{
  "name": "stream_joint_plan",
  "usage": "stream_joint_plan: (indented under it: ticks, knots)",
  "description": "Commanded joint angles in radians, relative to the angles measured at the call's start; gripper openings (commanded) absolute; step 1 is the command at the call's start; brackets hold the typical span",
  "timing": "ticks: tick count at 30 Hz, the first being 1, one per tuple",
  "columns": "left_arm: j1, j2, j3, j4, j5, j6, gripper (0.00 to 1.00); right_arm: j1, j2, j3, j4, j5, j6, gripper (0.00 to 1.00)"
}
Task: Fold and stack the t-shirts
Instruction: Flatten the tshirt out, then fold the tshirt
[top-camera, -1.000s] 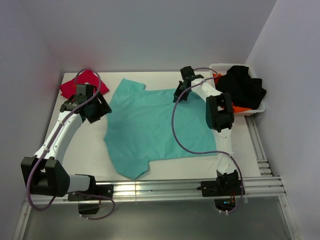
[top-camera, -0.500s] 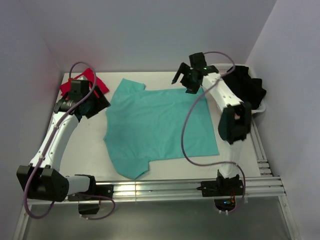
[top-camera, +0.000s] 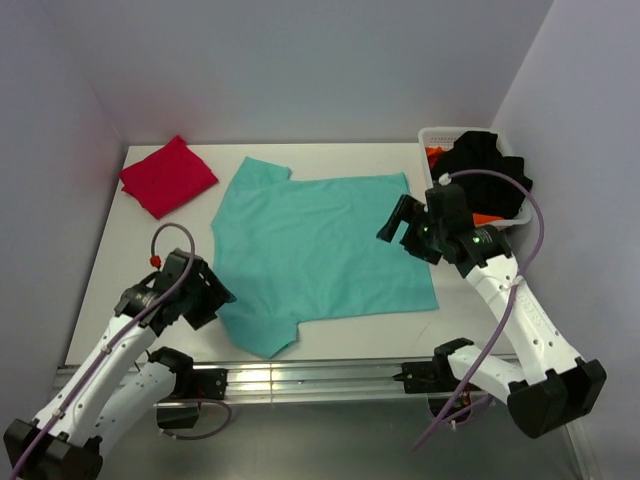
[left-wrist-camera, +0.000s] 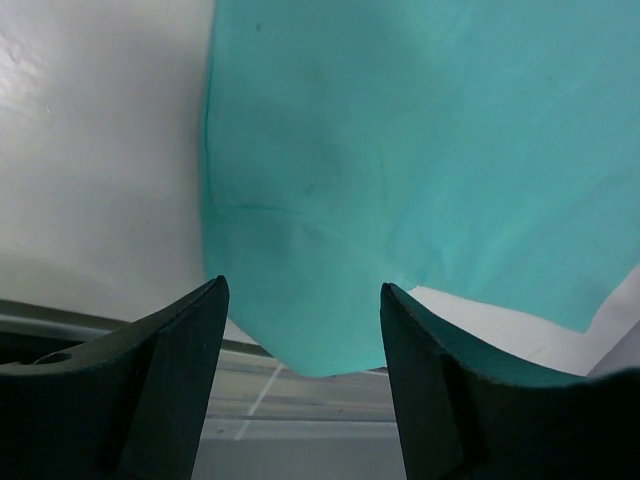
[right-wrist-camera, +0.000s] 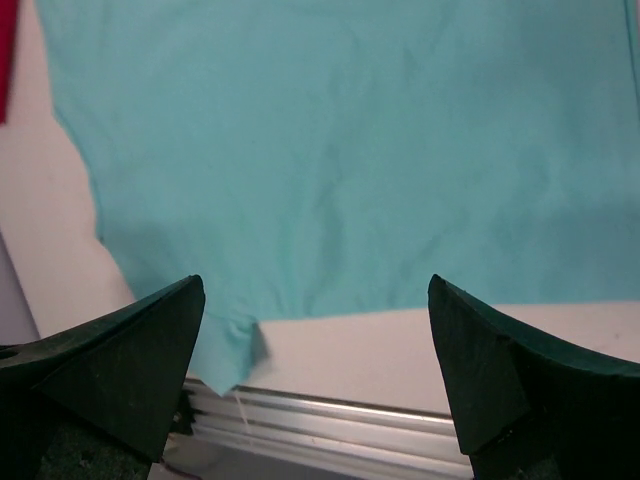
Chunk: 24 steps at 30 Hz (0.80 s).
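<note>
A teal-green t-shirt (top-camera: 315, 250) lies spread flat in the middle of the table, its sleeves toward the left. A crimson-red t-shirt (top-camera: 168, 176) lies folded at the back left corner. My left gripper (top-camera: 220, 297) hovers open beside the teal shirt's near sleeve (top-camera: 262, 335). In the left wrist view that gripper (left-wrist-camera: 303, 300) holds nothing, and the sleeve (left-wrist-camera: 310, 320) shows between its fingers. My right gripper (top-camera: 392, 226) stands wide open above the shirt's right edge. The right wrist view shows this gripper (right-wrist-camera: 315, 290) empty over the teal cloth (right-wrist-camera: 340, 150).
A white basket (top-camera: 430, 133) at the back right holds black and orange clothes (top-camera: 485, 170). Aluminium rails (top-camera: 330, 375) run along the table's near edge. White walls close in the back and both sides.
The right gripper let go of the shirt's far right corner, opened wide and drew back to the right edge. The left arm pulled away from the red shirt to the near sleeve.
</note>
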Motion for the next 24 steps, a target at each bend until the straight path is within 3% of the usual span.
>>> stream_joint_plan:
  ticks: [1,6,12,14,17,24]
  knots:
    - [-0.066,-0.049,-0.082,-0.045,-0.026,-0.238,0.68,0.001,-0.098,-0.039,-0.069,0.004,-0.015,1.0]
    - [-0.244,0.039,-0.148,-0.005,-0.04,-0.358,0.66,0.001,-0.183,-0.051,-0.132,0.027,-0.029,1.0]
    - [-0.508,0.299,-0.042,-0.019,-0.107,-0.54,0.67,0.001,-0.226,-0.053,-0.169,0.04,-0.017,1.0]
    - [-0.615,0.322,-0.021,-0.014,-0.127,-0.623,0.67,0.001,-0.235,-0.048,-0.175,0.05,-0.013,1.0]
    - [-0.668,0.318,-0.007,-0.048,-0.172,-0.674,0.67,0.001,-0.253,-0.037,-0.201,0.06,-0.013,1.0]
    - [-0.676,0.299,-0.099,0.014,-0.156,-0.723,0.63,0.001,-0.286,-0.037,-0.252,0.096,-0.018,1.0]
